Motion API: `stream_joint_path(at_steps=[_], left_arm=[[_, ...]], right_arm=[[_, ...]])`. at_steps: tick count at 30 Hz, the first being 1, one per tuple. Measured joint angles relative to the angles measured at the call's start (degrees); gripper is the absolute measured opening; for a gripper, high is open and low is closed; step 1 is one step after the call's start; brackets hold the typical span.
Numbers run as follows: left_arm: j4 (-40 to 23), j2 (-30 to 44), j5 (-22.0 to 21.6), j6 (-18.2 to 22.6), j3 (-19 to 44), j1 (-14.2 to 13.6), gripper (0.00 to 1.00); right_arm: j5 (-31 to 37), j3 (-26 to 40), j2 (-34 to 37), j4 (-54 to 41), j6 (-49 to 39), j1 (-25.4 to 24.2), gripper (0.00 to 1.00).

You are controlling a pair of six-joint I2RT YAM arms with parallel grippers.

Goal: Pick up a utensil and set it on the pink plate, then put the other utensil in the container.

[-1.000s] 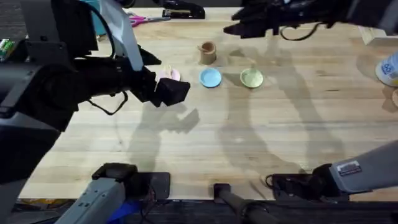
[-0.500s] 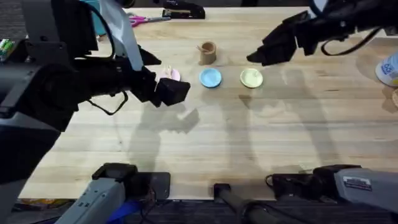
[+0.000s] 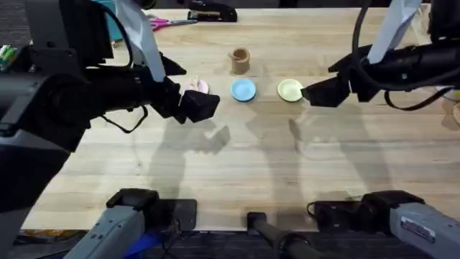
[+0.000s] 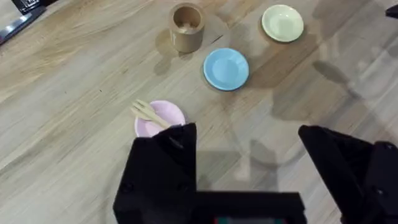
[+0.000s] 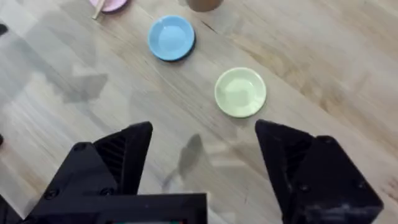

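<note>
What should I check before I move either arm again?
1. Fork on the pink plate: ok, tines overhanging the rim.
2. Spoon in the container: cannot tell for sure; a pale handle sticks up from it.
3. Left gripper open and empty: ok.
4. Right gripper open and empty: ok.
5. Blue plate and yellow-green plate bare: ok.

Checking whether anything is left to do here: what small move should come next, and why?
Probably pull both arms back clear. The fork lies on the pink plate, a utensil stands in the brown cup, and the left gripper and right gripper are open and hold nothing.
</note>
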Motion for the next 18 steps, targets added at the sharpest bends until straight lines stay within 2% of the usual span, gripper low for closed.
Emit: stream_joint_path(at_steps=[12, 18], left_arm=[[0.0, 0.0, 0.0, 0.0, 0.0, 0.0, 0.995], [0.0, 0.0, 0.0, 0.0, 0.0, 0.0, 0.995]], right_arm=[[0.8, -0.1, -0.3, 1.3, 1.7, 0.0, 0.998], [-2.7, -0.1, -0.3, 1.6, 1.8, 0.0, 0.998]])
